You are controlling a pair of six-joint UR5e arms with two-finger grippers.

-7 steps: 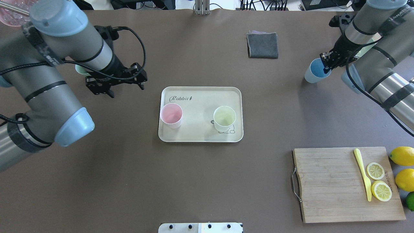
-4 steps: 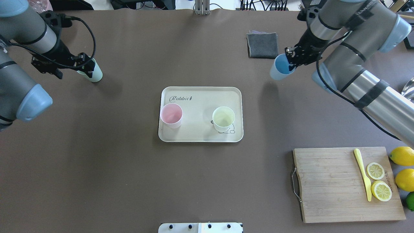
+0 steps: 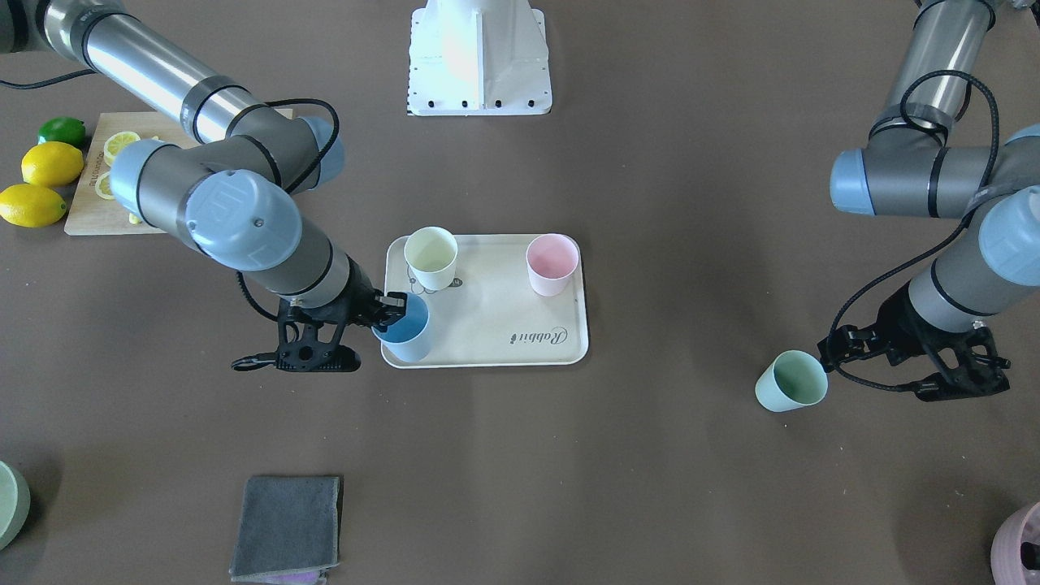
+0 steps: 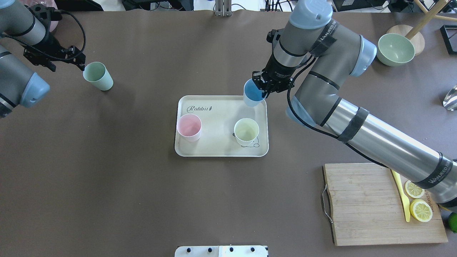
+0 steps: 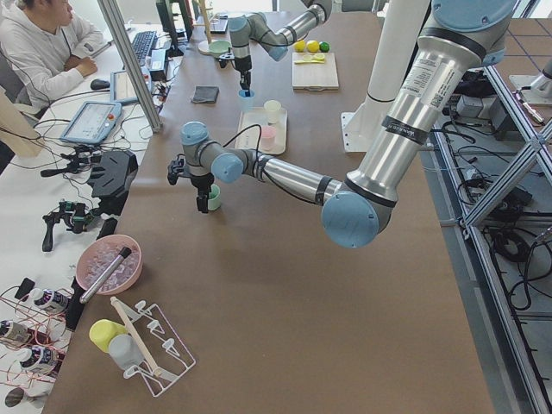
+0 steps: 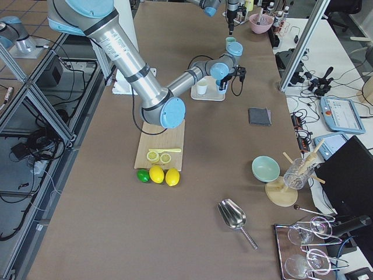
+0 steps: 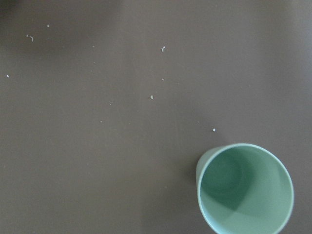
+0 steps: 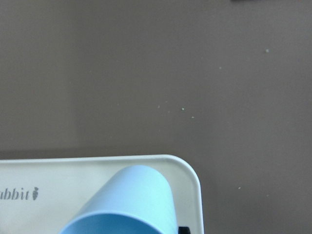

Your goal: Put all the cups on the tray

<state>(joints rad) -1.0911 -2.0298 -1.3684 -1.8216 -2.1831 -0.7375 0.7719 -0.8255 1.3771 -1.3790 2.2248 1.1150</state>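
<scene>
Overhead exterior view, from the left: the left tool (image 4: pixel 79 63) hangs at the far left of the counter (image 4: pixel 125 185), just beside the mint green cup (image 4: pixel 98 76). That cup stands upright on the bare counter, well apart from the tray (image 4: pixel 221 152). The left wrist view shows the whole open mouth of this cup with no finger on it, so it is not gripped. The left tool's fingers are spread wide.

At the middle lies the cream tray with its "Rabbit" script. The pink cup (image 4: pixel 189 127) stands upright at the tray's left edge, and the pale yellow cup (image 4: pixel 246 131) stands upright in its right half.

Over the tray's far right corner, the right tool (image 4: pixel 263 90) is clenched on the rim of the light blue cup (image 4: pixel 252 93), which tilts slightly. Whether its base touches the tray cannot be told.

Farther right, a pale green bowl (image 4: pixel 395 49) sits at the far side. A wooden cutting board (image 4: pixel 364 207) with lemon slices lies at the near right.
</scene>
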